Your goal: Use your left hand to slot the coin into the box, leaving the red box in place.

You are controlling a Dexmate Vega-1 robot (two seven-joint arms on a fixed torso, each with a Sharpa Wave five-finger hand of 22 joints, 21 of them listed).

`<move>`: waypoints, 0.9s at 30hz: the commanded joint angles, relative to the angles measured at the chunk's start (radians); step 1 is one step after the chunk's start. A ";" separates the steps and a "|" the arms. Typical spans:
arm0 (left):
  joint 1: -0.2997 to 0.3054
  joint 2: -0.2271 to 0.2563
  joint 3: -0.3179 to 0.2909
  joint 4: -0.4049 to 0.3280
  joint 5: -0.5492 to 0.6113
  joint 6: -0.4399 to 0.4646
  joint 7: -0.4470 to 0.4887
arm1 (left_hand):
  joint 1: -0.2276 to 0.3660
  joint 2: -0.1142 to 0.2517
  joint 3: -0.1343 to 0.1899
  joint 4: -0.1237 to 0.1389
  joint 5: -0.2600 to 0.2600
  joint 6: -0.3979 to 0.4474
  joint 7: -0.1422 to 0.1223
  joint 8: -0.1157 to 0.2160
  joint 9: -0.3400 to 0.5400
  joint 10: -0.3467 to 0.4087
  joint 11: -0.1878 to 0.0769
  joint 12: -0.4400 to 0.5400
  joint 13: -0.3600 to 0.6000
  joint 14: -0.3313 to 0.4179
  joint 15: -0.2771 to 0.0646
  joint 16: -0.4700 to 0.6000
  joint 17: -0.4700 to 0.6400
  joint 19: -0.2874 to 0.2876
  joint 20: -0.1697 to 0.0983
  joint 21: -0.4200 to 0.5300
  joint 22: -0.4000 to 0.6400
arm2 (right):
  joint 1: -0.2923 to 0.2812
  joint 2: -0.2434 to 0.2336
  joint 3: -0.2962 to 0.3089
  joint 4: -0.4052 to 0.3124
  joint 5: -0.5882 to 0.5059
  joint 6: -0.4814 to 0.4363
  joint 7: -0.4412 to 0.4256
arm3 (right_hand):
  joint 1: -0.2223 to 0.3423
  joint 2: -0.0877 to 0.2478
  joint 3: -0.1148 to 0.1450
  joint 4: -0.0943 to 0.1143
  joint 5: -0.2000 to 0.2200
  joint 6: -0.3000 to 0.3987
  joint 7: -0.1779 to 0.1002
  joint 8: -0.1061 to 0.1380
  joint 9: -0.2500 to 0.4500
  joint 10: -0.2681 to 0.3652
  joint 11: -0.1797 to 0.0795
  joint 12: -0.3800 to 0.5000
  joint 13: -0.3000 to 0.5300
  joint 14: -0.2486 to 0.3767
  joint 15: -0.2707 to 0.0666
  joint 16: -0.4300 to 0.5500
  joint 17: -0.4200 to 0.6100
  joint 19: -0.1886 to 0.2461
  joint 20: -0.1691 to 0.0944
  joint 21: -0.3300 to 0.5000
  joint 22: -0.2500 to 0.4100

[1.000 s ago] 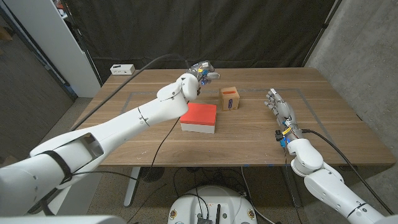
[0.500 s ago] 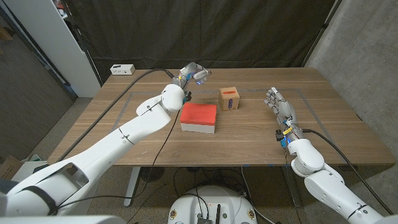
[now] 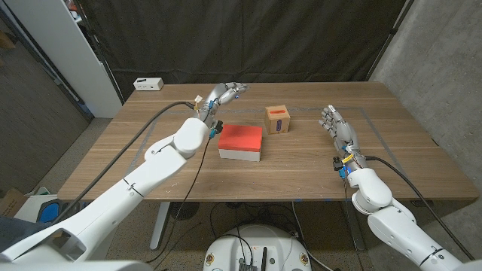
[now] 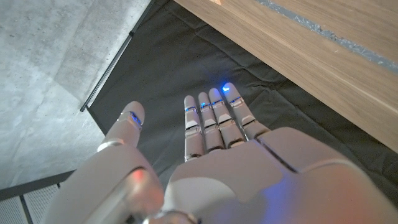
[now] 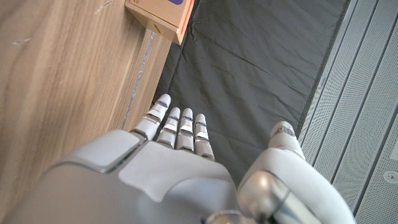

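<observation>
The left hand [image 3: 223, 93] hovers above the table's far side, beyond the red box [image 3: 241, 142] and a little to its left, fingers [image 4: 213, 122] straight and spread, holding nothing. No coin can be made out in it or on the table, so I cannot say where the coin lies or which way it points. The small brown box [image 3: 278, 119] stands just beyond the red box's right corner, its red-marked top facing up. The slotting looks either finished or unstarted. The right hand [image 3: 339, 132] waits open, well right of the red box.

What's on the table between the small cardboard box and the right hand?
Nothing: in the head view, only bare wood separates the small cardboard box from the right hand.
</observation>
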 commanded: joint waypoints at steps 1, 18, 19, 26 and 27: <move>0.082 0.042 -0.073 0.105 -0.125 -0.279 -0.092 | -0.028 -0.010 -0.027 0.001 -0.011 -0.099 0.007 -0.002 -0.010 -0.112 0.007 -0.072 -0.001 -0.111 0.009 -0.074 0.001 -0.073 -0.019 -0.080 0.003 | 0.000 0.007 -0.004 0.005 -0.012 0.014 0.003 | 0.007 0.002 -0.001 -0.007 -0.002 -0.008 -0.001 -0.002 0.004 -0.005 -0.008 -0.003 0.000 0.002 -0.008 0.003 0.001 -0.002 -0.010 0.002 0.002; 0.184 -0.013 -0.131 0.191 -0.259 -0.434 -0.091 | -0.063 -0.014 -0.078 0.002 -0.016 -0.251 0.002 -0.001 -0.020 -0.230 -0.022 -0.155 -0.004 -0.209 -0.003 -0.169 -0.002 -0.150 -0.106 -0.215 0.003 | 0.013 0.006 -0.013 0.045 0.002 0.063 0.056 | 0.005 -0.008 -0.006 -0.007 -0.001 -0.073 0.030 -0.014 0.001 -0.062 0.016 -0.009 -0.006 -0.052 0.008 -0.015 -0.005 -0.047 -0.014 -0.011 0.000; 0.186 -0.017 -0.134 0.198 -0.273 -0.436 -0.095 | -0.063 -0.013 -0.079 0.002 -0.016 -0.253 0.006 0.000 -0.020 -0.230 -0.020 -0.157 -0.004 -0.211 0.004 -0.172 -0.002 -0.155 -0.100 -0.222 0.003 | 0.014 0.007 -0.013 0.048 0.007 0.063 0.059 | 0.005 -0.009 -0.006 -0.007 -0.001 -0.072 0.032 -0.013 0.001 -0.058 0.018 -0.007 -0.006 -0.049 0.011 -0.013 -0.005 -0.045 -0.014 -0.010 0.000; 0.195 -0.034 -0.141 0.226 -0.307 -0.451 -0.099 | -0.064 -0.009 -0.082 0.002 -0.016 -0.250 0.021 0.005 -0.020 -0.230 -0.005 -0.159 -0.004 -0.208 0.015 -0.176 -0.002 -0.161 -0.094 -0.238 0.003 | 0.018 0.005 -0.014 0.067 0.021 0.056 0.067 | 0.004 -0.011 -0.008 -0.007 -0.001 -0.060 0.031 -0.007 0.001 -0.047 0.023 -0.001 -0.007 -0.038 0.009 -0.008 -0.006 -0.040 -0.013 -0.007 0.000; 0.195 -0.035 -0.141 0.228 -0.309 -0.449 -0.098 | -0.064 -0.009 -0.082 0.002 -0.016 -0.249 0.022 0.006 -0.020 -0.226 -0.004 -0.158 -0.004 -0.205 0.019 -0.176 -0.002 -0.161 -0.093 -0.240 0.003 | 0.018 0.002 -0.014 0.069 0.018 0.054 0.066 | 0.003 -0.012 -0.008 -0.007 0.000 -0.050 0.026 -0.003 0.001 -0.037 0.019 0.002 -0.007 -0.029 0.002 -0.005 -0.007 -0.030 -0.016 -0.003 0.000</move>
